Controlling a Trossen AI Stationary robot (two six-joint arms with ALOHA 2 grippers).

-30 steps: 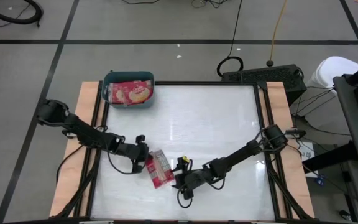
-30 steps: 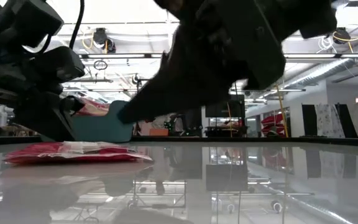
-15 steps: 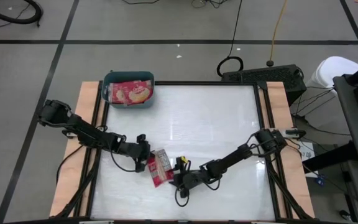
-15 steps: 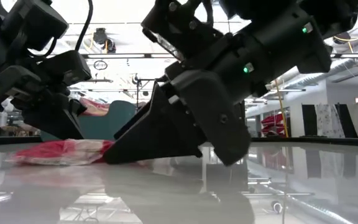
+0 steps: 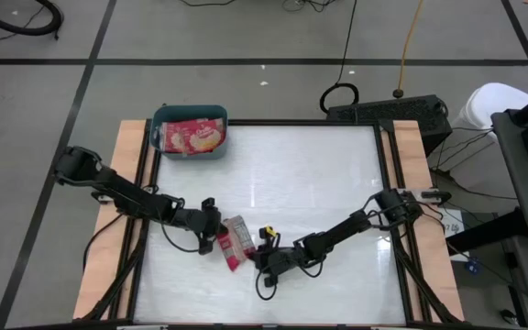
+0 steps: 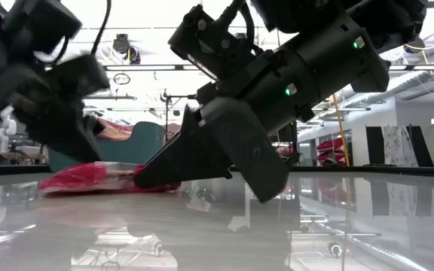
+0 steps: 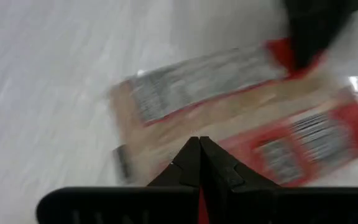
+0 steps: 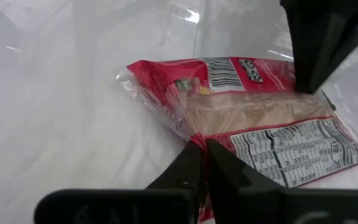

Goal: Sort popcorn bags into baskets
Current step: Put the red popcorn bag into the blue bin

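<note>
Left hand (image 5: pixel 216 226) and right hand (image 5: pixel 257 252) both pressed together, only the right one pinching an edge of one popcorn bag (image 5: pixel 236 240) lying back-up between them; the basket (image 5: pixel 189 134) sits well beyond the left hand

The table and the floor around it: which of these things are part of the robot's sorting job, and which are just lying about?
Part of the job:
- popcorn bag on the table, printed back up, between the two grippers
- popcorn bags in the tub
- teal-blue tub
- left gripper, shut
- right gripper, shut at the bag's edge

Just lying about:
- black box behind the table
- cables on the floor
</note>
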